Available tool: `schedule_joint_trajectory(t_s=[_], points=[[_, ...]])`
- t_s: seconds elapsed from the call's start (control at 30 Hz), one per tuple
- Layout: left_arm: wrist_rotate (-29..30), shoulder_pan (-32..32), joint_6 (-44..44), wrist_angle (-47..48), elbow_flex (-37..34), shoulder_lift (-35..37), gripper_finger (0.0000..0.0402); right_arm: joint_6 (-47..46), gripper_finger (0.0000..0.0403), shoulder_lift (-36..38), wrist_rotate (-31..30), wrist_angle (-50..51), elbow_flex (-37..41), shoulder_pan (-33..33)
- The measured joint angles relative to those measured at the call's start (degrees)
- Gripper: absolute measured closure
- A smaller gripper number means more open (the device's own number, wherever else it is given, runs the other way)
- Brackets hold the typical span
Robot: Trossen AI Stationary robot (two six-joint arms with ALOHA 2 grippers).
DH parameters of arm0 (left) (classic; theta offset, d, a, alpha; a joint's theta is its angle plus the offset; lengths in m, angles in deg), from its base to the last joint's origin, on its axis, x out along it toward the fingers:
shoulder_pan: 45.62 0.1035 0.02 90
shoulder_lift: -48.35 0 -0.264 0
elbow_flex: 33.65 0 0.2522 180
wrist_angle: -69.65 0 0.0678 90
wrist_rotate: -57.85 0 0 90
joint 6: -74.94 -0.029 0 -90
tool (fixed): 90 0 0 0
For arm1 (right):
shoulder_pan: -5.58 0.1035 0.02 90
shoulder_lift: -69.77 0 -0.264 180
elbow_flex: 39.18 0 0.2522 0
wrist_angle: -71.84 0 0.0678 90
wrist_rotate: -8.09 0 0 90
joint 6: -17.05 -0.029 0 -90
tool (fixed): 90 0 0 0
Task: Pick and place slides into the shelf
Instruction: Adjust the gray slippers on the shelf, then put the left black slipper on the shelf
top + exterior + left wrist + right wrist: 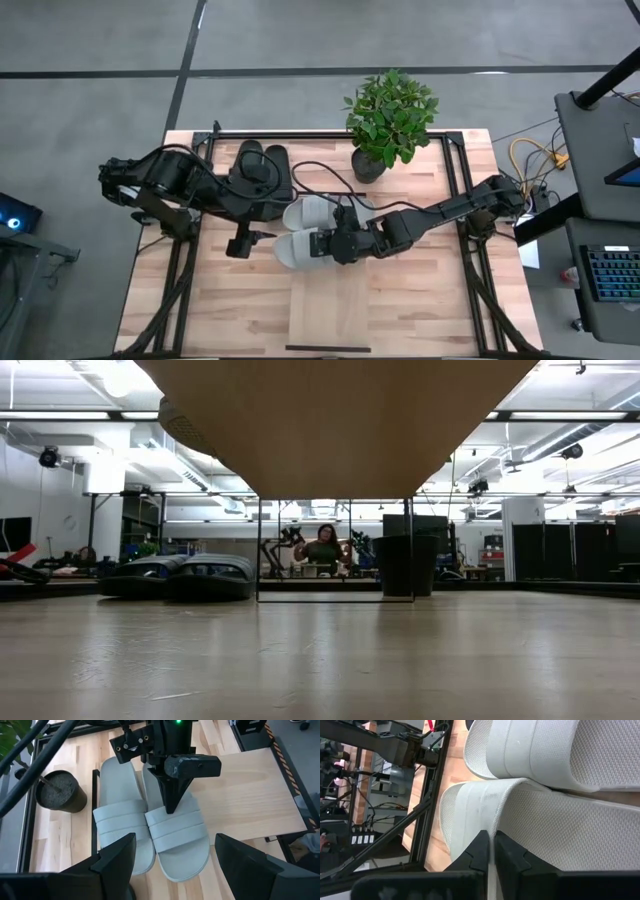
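Observation:
Two pale grey slides lie side by side mid-table, the far one [305, 213] and the near one [298, 248], toes toward the table's left. My right gripper [171, 809] reaches in from the right and is shut on the near slide's strap. My left gripper [240, 243] hovers open above and to the left of the grey pair, touching nothing; its fingers [117, 857] frame the slides in the left wrist view. A black pair of slides [262, 165] rests on the table farther back. The shelf [328, 318] of pale planks runs from mid-table to the near edge. My right gripper pinches the heel-side edge of the near grey slide's strap [482, 820], one finger over the strap and the other under it, next to the footbed [560, 830]. The fingers slant down from the table's right, along the slide. The slide lies level beside its mate.
A potted plant [388, 120] stands at the far edge, right of the black slides. Black frame rails [463, 200] run along both sides of the tabletop. The grey slides rest on the shelf. In the low view a person [323, 550] sits far behind the table.

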Motion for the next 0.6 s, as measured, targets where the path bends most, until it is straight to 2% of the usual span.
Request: schedule_joint_trajectory(t_s=[0.2,0.4,0.6], points=[[-0.04,0.00,-0.16,0.07,-0.26,0.00,0.0146,1.67,0.0346,0.20,-0.44,0.13,0.00,-0.02],[-0.06,0.00,-0.61,0.62,-0.26,0.07,0.0146,2.56,0.0277,0.70,-0.53,0.05,0.00,-0.07],[2.29,0.00,-0.31,7.01,-0.30,1.37,0.0146,2.56,0.0214,1.67,0.07,1.10,0.00,-0.02]])
